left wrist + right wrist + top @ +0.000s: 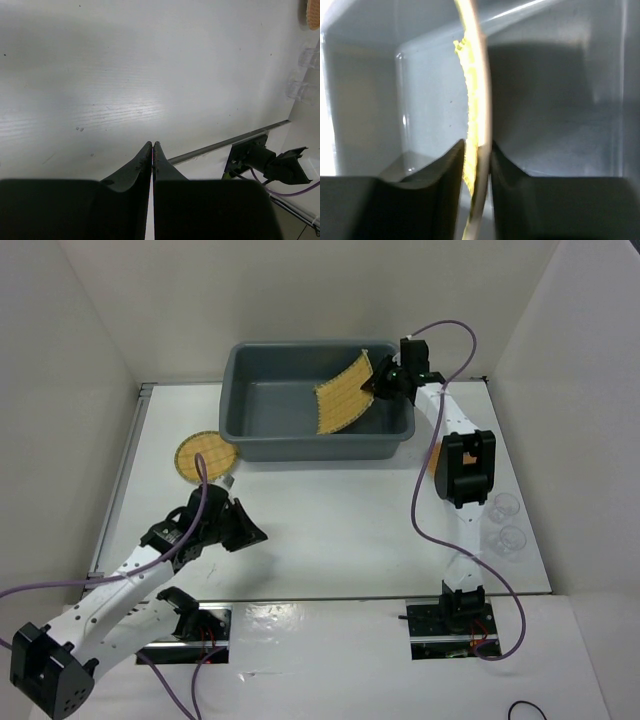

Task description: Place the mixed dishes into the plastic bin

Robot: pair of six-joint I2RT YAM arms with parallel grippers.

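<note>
From the top camera: shows the plastic bin [300, 445] at the far middle of the bench [340, 530]. Finds the bamboo mat [343, 392] inside the bin toward its right end, tilted and bowed, top edge up near the far rim. Shows the right jaws over the bin's right end, only narrowly parted and pinching the mat's right corner. Places the yellow woven disc [205, 457] flat on the bench, just beside the bin's near left corner. Catches a sliver of the orange-brown woven disc [432, 462] right of the bin, mostly hidden behind the right arm [465, 465]. Sets two clear glasses [505, 507] side by side near the bench's right edge, well apart from the bin. Shows the left jaws low over the near left of the bench, pressed together and gripping nothing.

From the left wrist: shows the left jaws tip to tip and empty above bare bench. Picks out the clear glasses [307, 57] and an edge of the orange-brown woven disc [314, 15] at the far right.

From the right wrist: looks into the plastic bin [430, 100] along its grey walls. Shows the bamboo mat [472, 100] edge-on, rising between the right jaws, close against both fingers [440, 190].
</note>
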